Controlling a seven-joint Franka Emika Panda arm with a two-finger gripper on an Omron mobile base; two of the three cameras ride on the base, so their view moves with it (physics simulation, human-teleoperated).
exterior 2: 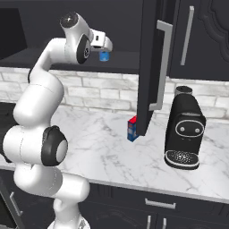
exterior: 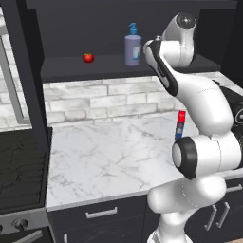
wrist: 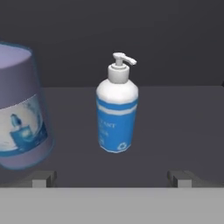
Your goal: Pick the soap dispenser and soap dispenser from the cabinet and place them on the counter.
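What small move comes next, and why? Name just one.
Probably ease the gripper straight forward toward the small blue soap dispenser. It stands upright on the cabinet shelf, centred ahead of the open fingertips and apart from them, with the larger purple soap dispenser off to one side.

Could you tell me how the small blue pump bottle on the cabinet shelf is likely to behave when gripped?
The small blue bottle looks rigid, probably plastic. Its smooth rounded body could slip between the fingers. Tall and narrow-based, it may tip if nudged.
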